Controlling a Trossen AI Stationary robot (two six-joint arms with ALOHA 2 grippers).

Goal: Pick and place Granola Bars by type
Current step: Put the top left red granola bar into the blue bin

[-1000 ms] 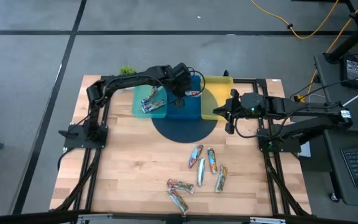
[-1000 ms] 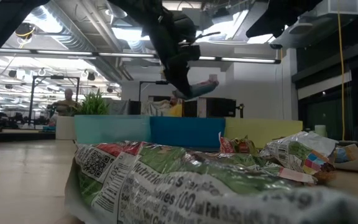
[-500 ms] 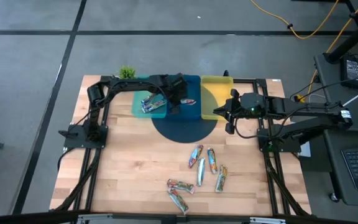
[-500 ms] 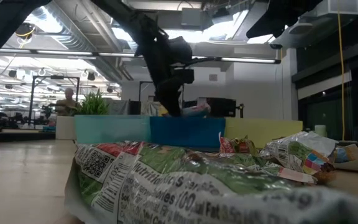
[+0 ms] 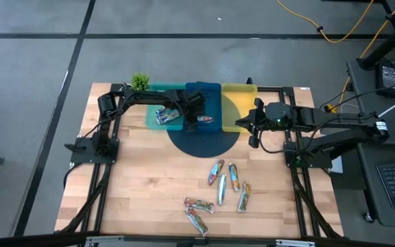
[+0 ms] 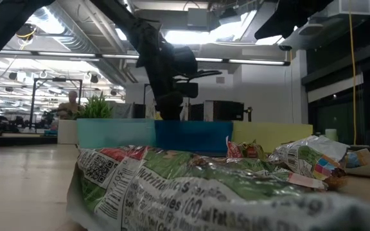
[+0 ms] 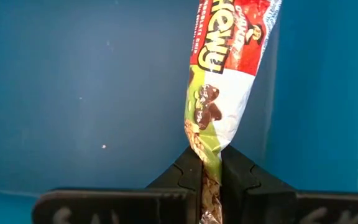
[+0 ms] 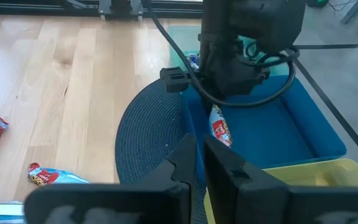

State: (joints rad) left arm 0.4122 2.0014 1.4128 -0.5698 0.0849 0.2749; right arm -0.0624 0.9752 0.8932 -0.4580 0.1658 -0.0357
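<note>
My left gripper is down inside the blue tray, shut on a red-green multicoloured granola bar. In the low view its fingers dip behind the blue tray's wall. Blue and silver bars lie in the teal tray. Several more bars lie loose on the wood, one group right of centre and a pair near the front edge. My right gripper waits shut beside the yellow tray, touching nothing. My left gripper pinches the multicoloured bar by one end of its wrapper between its two fingers. It comes from above, slanting down into the blue tray, fingers in line with the bar. The bar stretches away toward the table's right, low over the tray floor.
A round dark blue mat lies under the trays' near edges. A small green plant stands at the far left corner. One wrapper lies right in front of the low camera. Bare wood stretches left of the loose bars.
My left gripper has gone down from above the blue tray into it, drifting slightly toward the table's left and staying shut on the multicoloured bar. The bar has come down with it, from above the tray's wall to low over its floor.
</note>
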